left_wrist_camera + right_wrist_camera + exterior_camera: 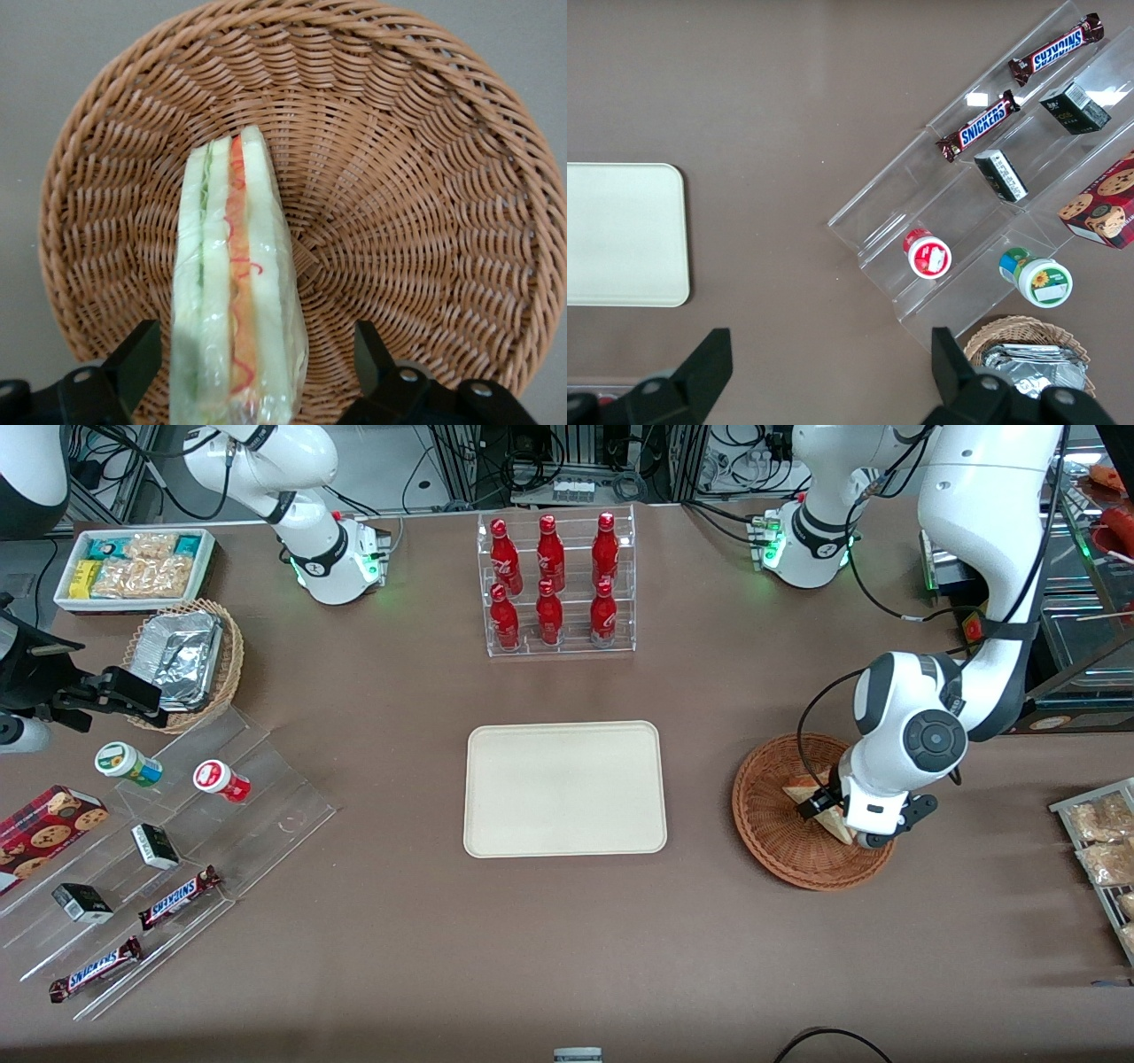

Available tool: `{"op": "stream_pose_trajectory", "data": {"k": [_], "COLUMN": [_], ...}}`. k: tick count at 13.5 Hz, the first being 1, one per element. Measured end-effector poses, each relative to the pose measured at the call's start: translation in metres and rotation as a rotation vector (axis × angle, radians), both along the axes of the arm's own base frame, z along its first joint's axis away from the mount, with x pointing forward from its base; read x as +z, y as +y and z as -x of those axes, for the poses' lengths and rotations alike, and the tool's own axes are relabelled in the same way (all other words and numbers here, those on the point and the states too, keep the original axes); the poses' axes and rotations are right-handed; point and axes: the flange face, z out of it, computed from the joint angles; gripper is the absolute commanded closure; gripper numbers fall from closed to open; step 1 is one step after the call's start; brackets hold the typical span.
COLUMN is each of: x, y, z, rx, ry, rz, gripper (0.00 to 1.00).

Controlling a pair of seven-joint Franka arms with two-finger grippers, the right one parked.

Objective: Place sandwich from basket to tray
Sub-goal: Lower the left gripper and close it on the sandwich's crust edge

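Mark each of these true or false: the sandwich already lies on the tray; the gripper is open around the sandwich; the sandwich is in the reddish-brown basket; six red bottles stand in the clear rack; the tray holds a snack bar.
1. The sandwich already lies on the tray. False: it is in the basket.
2. The gripper is open, one finger on each side of the sandwich. True: gaps show between the fingers and the bread.
3. The sandwich is in the reddish-brown basket. True.
4. Six red bottles stand in the clear rack. True.
5. The tray holds a snack bar. False: nothing lies on it; the snack bars are on the clear stepped stand.
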Motion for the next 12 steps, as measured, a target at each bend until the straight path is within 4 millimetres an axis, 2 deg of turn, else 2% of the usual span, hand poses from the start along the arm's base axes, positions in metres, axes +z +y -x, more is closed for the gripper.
{"op": "stream_pose_trajectory", "data": {"k": [3,4,12], "x": [-0.0098,-0.01,-0.0047], "y": [0.0004,0.0006,0.0011], "z": [0.0045,0.0046,0.0047], "rx": [0.038,0.043,0.044], "ry": [0.005,0.006,0.007], "rz": [-0.004,-0.005,-0.008], "gripper": [0.96,1.0,1.0]}}
